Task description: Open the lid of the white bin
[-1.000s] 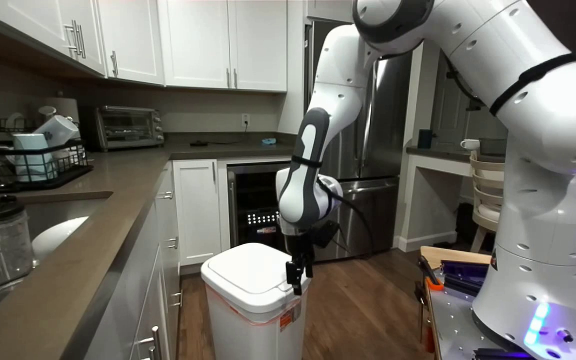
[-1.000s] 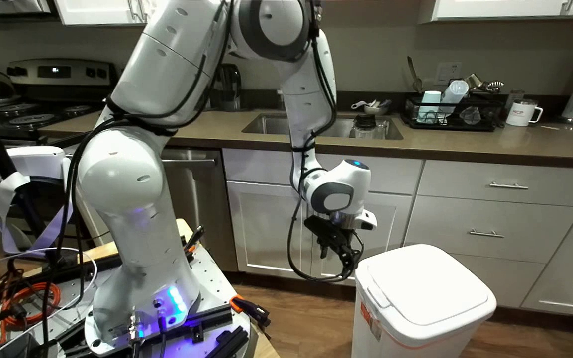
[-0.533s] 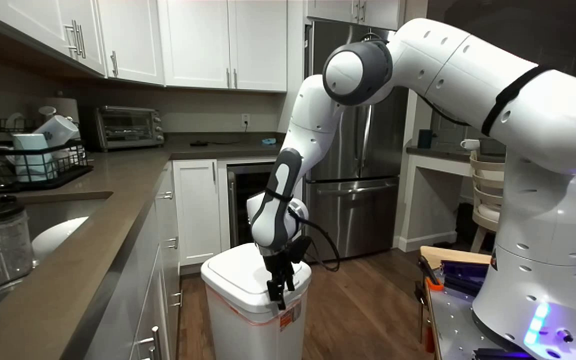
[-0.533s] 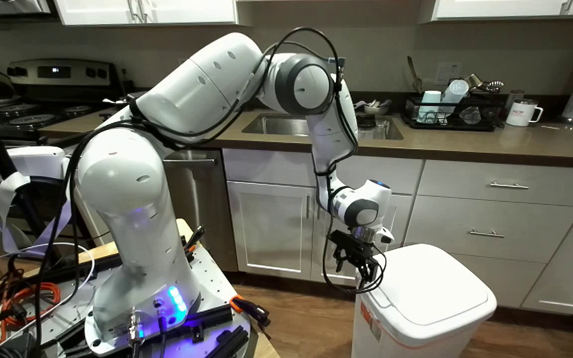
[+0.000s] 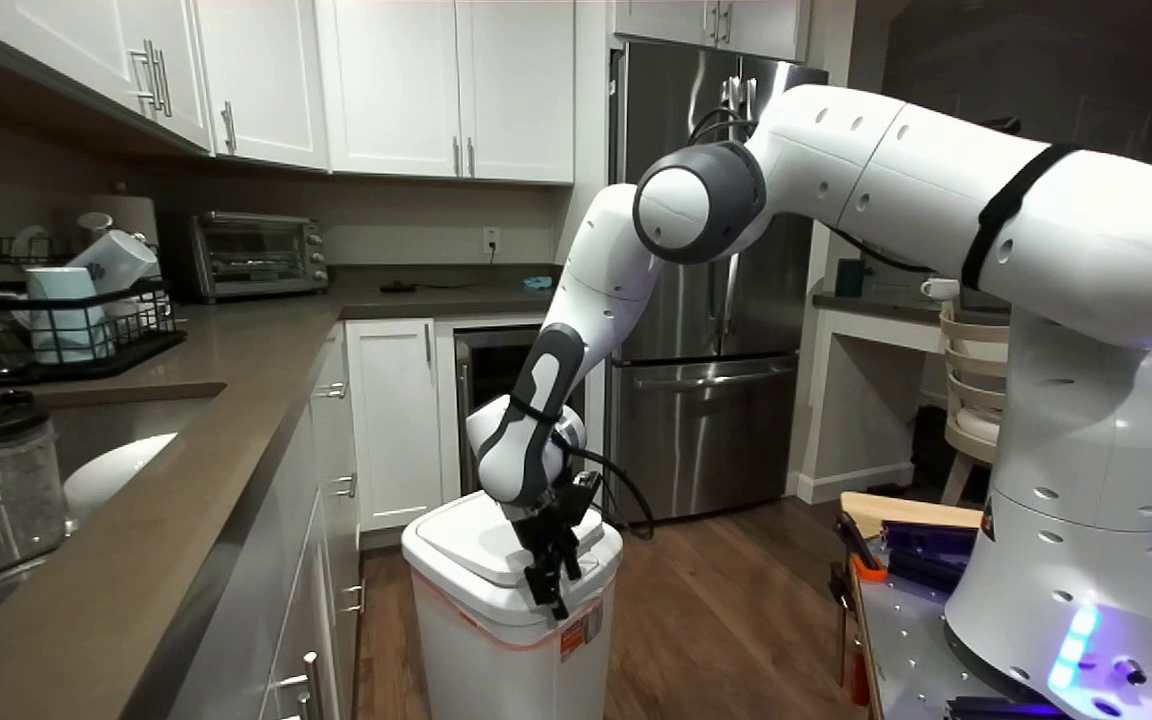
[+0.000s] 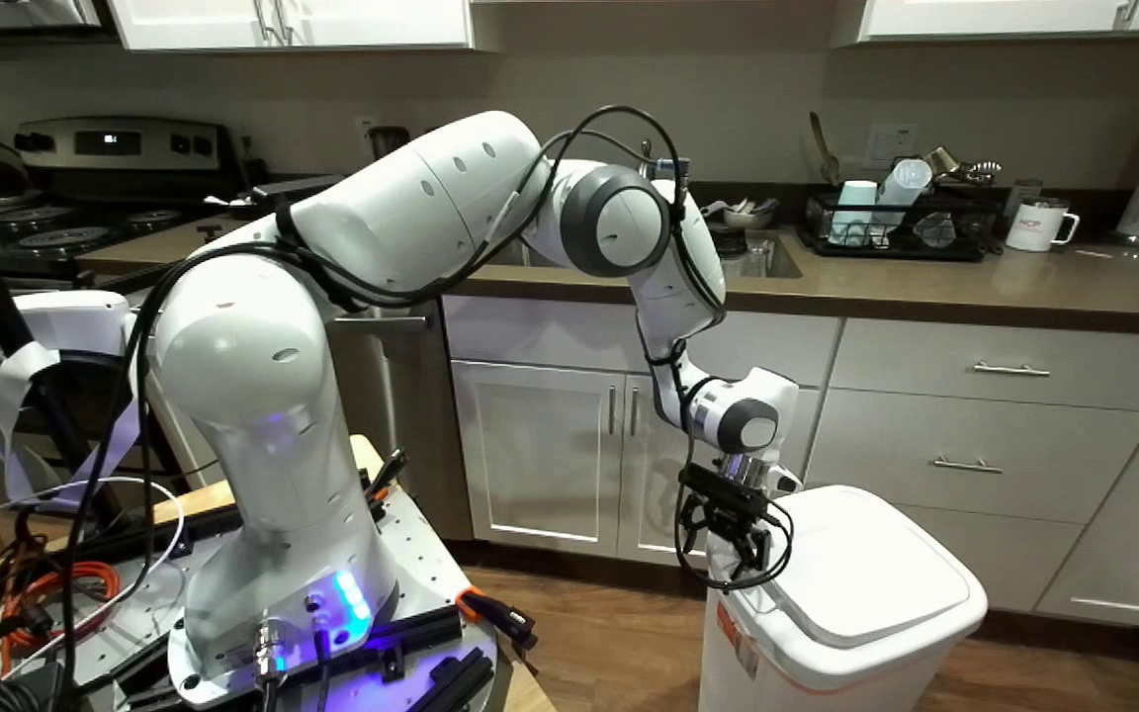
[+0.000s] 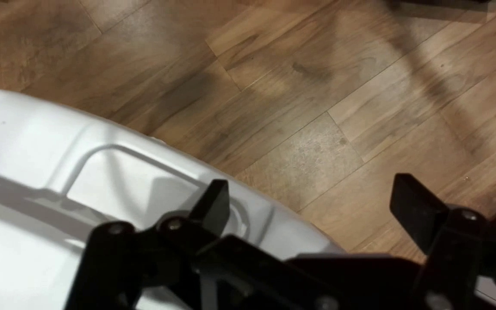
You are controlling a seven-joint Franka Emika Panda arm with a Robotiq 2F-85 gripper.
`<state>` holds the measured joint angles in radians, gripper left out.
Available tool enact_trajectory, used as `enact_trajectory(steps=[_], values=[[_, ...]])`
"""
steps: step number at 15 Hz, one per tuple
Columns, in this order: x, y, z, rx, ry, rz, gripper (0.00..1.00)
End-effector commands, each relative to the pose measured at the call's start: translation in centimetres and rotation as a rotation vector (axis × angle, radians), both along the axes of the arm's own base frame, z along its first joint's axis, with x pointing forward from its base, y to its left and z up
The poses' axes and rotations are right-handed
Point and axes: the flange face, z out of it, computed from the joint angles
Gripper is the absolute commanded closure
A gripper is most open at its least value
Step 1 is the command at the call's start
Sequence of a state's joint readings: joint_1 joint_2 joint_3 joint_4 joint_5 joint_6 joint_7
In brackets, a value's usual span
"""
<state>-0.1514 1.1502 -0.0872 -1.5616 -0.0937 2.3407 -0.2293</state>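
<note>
The white bin [image 5: 506, 655] stands on the floor and shows in both exterior views [image 6: 762, 682]. Its flat white lid [image 5: 466, 530] is slightly raised along the edge nearest my gripper, and this shows in both exterior views [image 6: 876, 569]. My gripper [image 5: 554, 592] is at that edge, pointing down. In the wrist view my gripper [image 7: 311, 181] is open with nothing between its fingers. One finger [image 7: 218, 206] is over the recess [image 7: 119, 176] in the bin's rim; the other is over the floor. Whether the finger touches the rim, I cannot tell.
The countertop [image 5: 236, 450] and drawers [image 6: 975, 425] run along the bin's far side. A dish rack [image 6: 901, 227] stands on the counter. The robot's base table [image 5: 896, 620] stands apart from the bin, with wooden floor [image 5: 716, 620] between.
My gripper has moved down and over the bin's near edge. The lid lay flat before; its edge near the gripper is now slightly raised.
</note>
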Motion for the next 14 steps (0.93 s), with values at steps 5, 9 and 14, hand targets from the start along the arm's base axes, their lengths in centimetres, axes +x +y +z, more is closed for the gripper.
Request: enact_trajectory(steps=[5,9,14], values=[[1.7,0.8,4.5,-0.004,0.019,-0.002,0.00],[2.2,3.3,12.0,-0.019,0.036,-0.053,0.00],[0.4,6.3,22.4,-0.033,0.119,-0.152,0.00]])
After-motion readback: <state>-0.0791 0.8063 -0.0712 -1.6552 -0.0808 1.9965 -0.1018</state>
